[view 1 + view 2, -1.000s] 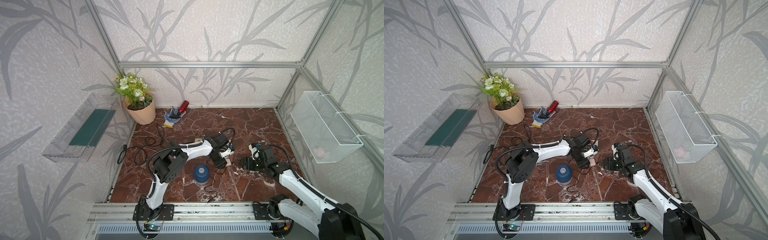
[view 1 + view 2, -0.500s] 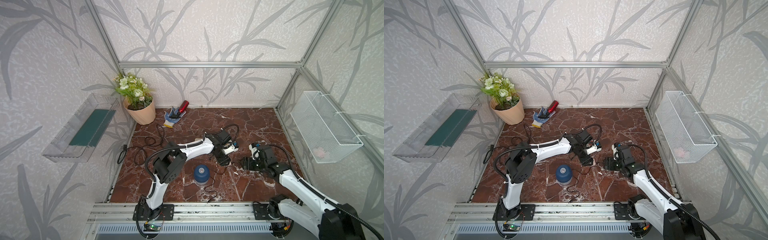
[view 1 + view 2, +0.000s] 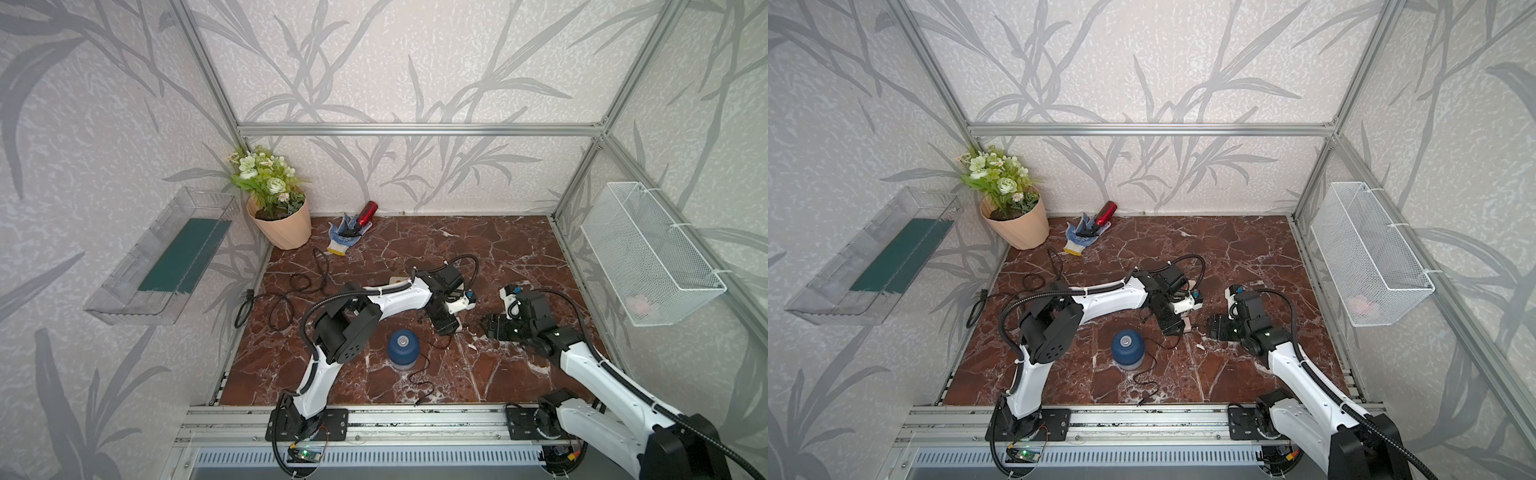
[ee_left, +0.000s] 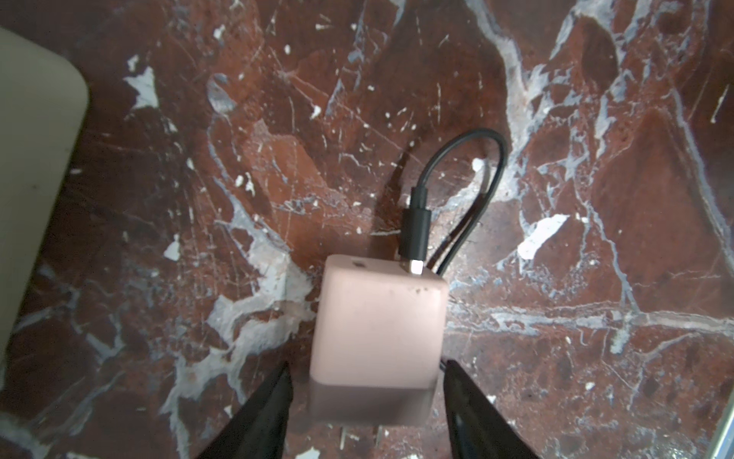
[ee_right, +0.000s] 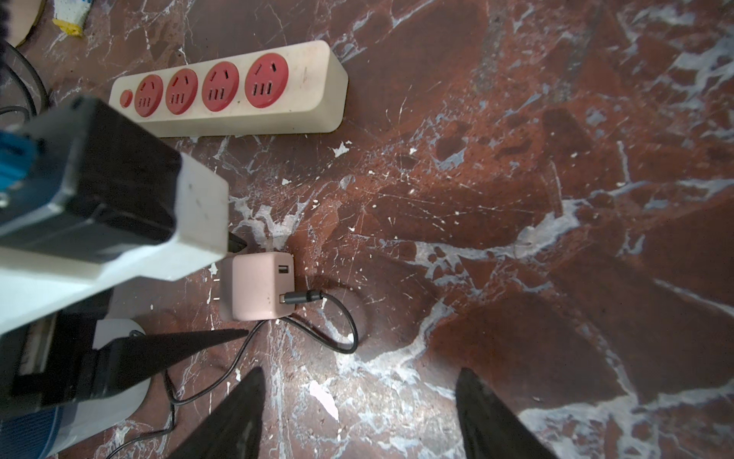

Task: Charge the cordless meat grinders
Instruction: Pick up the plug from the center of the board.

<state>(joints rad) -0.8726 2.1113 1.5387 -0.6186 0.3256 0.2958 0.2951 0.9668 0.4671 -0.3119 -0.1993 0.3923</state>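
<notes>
**Charger lying unplugged, grinder waiting**

One meat grinder is standing on the floor, left of both grippers. One cable is sitting in one pink charger, whose prongs are showing bare, apart from the one four-socket power strip. The left gripper is straddling the charger with jaws apart, not clamping. The right gripper is hovering, spread and empty.

Red-brown marble floor; leaf-patterned grey walls; aluminium frame; wire basket and clear shelf on side walls.
</notes>
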